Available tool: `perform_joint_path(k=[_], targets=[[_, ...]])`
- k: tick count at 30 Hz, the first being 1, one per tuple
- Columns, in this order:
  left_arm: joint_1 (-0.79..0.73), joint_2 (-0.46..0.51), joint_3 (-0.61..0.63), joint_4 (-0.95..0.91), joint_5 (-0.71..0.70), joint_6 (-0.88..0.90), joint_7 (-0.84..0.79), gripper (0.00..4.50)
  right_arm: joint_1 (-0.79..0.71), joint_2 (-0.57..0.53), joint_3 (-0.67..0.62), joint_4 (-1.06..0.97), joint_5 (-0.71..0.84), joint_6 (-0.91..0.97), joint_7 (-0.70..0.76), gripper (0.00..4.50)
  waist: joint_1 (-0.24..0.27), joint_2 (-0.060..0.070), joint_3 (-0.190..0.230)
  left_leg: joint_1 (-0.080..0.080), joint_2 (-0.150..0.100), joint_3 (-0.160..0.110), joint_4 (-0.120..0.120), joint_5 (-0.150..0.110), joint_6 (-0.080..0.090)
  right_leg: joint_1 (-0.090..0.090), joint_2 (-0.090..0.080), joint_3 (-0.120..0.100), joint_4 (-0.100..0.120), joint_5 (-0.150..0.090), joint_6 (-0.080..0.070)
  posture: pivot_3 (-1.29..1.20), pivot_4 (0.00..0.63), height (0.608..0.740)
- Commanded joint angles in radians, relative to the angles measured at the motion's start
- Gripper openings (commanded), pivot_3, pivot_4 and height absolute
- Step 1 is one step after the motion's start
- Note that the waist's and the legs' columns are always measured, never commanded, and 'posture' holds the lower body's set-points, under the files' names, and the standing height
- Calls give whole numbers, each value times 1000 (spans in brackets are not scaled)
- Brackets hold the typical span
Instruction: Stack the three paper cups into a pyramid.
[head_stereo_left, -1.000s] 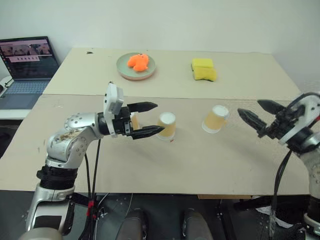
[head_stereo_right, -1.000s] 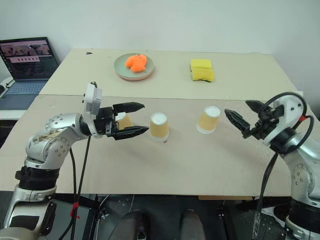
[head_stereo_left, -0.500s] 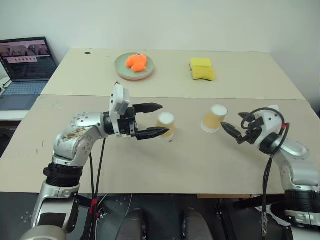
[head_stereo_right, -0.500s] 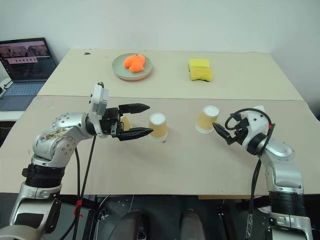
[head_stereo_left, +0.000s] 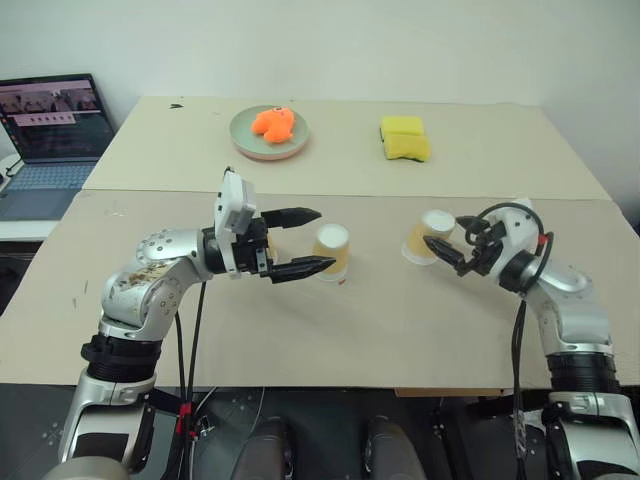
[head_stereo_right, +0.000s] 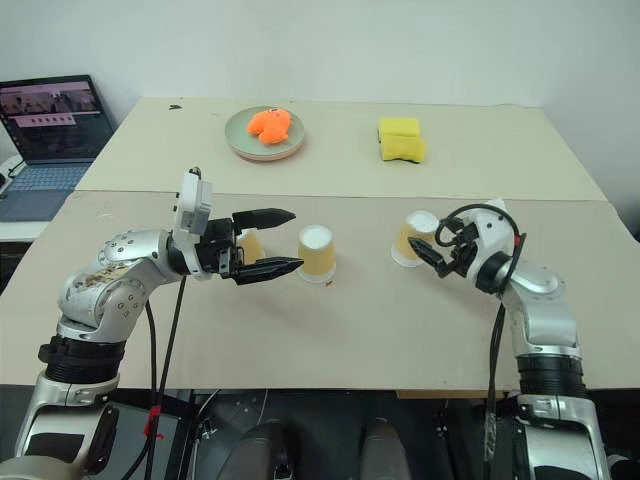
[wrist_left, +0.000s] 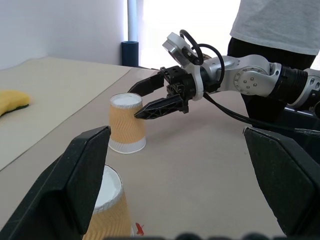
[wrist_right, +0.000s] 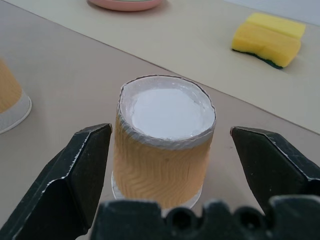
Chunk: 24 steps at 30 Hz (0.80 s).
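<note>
Three paper cups stand upside down in a row on the near table. The left cup is partly hidden behind my left gripper. That gripper is open and points right, its tips hovering just left of the middle cup and above the table. My right gripper is open with a finger on either side of the right cup. I cannot tell whether the fingers touch it. The left wrist view shows the same right cup between those fingertips.
On the far table sit a green plate with an orange plush toy and a yellow sponge. A laptop stands off the left edge. A person in a white shirt stands beyond the right arm.
My right gripper has moved forward and left, up to the right cup, and now brackets it. The left gripper has stayed in place, still open. The cups have not moved.
</note>
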Motion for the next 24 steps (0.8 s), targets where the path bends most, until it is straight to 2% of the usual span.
perform_joint_path(k=[1, 4, 6, 10, 11, 17, 21, 24], targets=[[8, 0, 16, -45, -8, -9, 10, 4500, -44, 7, 1, 26, -11, -51, -1, 4454, 0, 0, 0, 0, 0, 0, 0, 0, 0, 0, 0, 0, 0, 0, 0, 0, 150, 673], [21, -1, 17, -55, -10, -6, 19, 4500, -61, 13, 5, 39, -14, -54, 3, 4454, 0, 0, 0, 0, 0, 0, 0, 0, 0, 0, 0, 0, 0, 0, 0, 0, 150, 673], [27, 1, 19, -58, -9, -7, 25, 4500, -67, 18, 3, 44, -5, -59, 12, 4064, 0, 0, 0, 0, 0, 0, 0, 0, 0, 0, 0, 0, 0, 0, 0, 0, 150, 673], [43, 7, 34, -71, -16, -2, 42, 4500, -75, 20, 2, 48, 1, -57, 22, 2708, 1, 0, 0, 0, 0, 0, 0, 0, 0, 0, 0, 0, 0, 0, 0, 0, 150, 673], [48, 9, 38, -74, -18, 0, 46, 4500, -77, 20, 2, 47, 0, -53, 21, 2598, 1, 0, 0, 0, 0, 0, 0, 0, 0, 0, 0, 0, 0, 0, 0, 0, 150, 673], [94, 38, 69, -109, -30, 18, 56, 4500, -86, 0, -8, 17, 40, -12, 67, 2595, -1, 0, 0, 0, 0, 0, 0, 0, -1, 0, 0, 0, 1, 0, 0, 0, 150, 673], [117, 65, 91, -129, -46, 30, 61, 4500, -44, -58, -5, -145, 185, 138, 235, 2595, 1, 0, 0, 0, 0, 0, 0, 0, 0, -1, 0, 0, 0, 0, 0, 0, 150, 673], [124, 70, 97, -134, -50, 32, 71, 4500, -38, -108, 56, -246, 248, 251, 347, 2595, 1, 0, 0, 0, 0, 0, 0, 0, 1, 0, 0, 0, 0, 0, 0, 0, 150, 673]])
